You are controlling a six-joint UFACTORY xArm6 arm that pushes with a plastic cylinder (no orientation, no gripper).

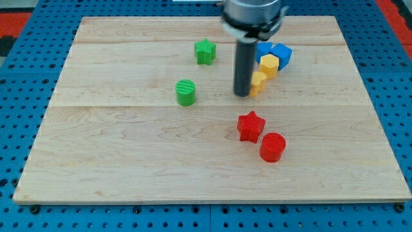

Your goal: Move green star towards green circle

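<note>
The rod [243, 64] runs off the view's top edge and covers part of a small yellow block [259, 82] and a blue block [264, 49], whose shapes stay unclear.

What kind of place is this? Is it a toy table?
Probably a robot test bench, not a playroom: a wooden board sits on a blue pegboard, and my tip stands among small blocks, beside a yellow block, right of the green star.
</note>
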